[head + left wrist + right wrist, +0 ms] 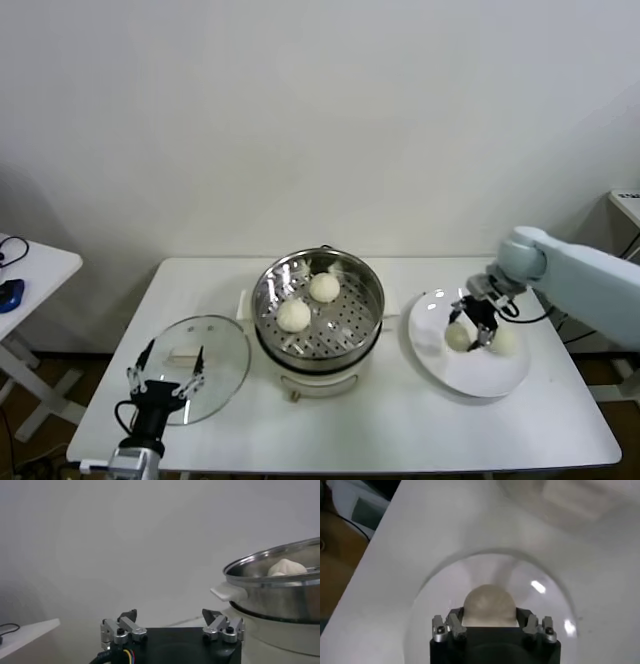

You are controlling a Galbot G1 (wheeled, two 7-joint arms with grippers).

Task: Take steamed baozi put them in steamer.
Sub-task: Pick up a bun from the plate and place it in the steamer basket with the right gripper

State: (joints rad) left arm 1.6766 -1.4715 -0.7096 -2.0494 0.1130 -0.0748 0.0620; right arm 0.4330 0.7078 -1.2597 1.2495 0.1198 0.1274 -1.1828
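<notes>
The steamer (318,310) stands mid-table with two steamed baozi (293,315) (323,287) on its perforated tray. At the white plate (480,380) to its right are two more. My right gripper (472,328) is lifting off the plate, shut on the left baozi (458,338); the other baozi (504,341) still lies there. The right wrist view shows that baozi (489,602) pressed between both fingers of the right gripper (490,619) over the plate (540,610). My left gripper (165,384) (172,617) waits open and empty near the front left edge, beside the steamer (280,592).
A round glass lid (205,350) lies flat on the table left of the steamer, right under the left gripper. A small side table (35,265) with a blue object (10,293) stands at far left. The table's front edge runs close to the plate.
</notes>
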